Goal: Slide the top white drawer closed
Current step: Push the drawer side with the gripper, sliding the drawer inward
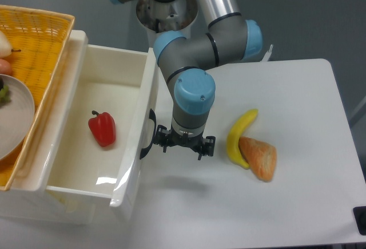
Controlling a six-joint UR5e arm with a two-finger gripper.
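Top white drawer (86, 91) is sitting pulled out at 9 o'clock, glossy plastic, deep rectangular tray with a red bell pepper (102, 128) lying inside and a curved black handle (148, 134) on the front panel. Gripper (184, 147) is hanging just beside that handle, holding nothing, fingers pointing down; how far open, cannot tell. Curved yellow banana (239, 135) is touching an orange croissant (259, 157) at 3 o'clock on the white table (297, 203), woven yellow wicker basket (40, 43) with a grey plate (14, 114) at 10 o'clock.

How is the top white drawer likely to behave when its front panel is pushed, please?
The top white drawer looks like rigid plastic, so it probably slides without flexing. Its glossy front may be slippery. The red pepper lying loose inside could shift.
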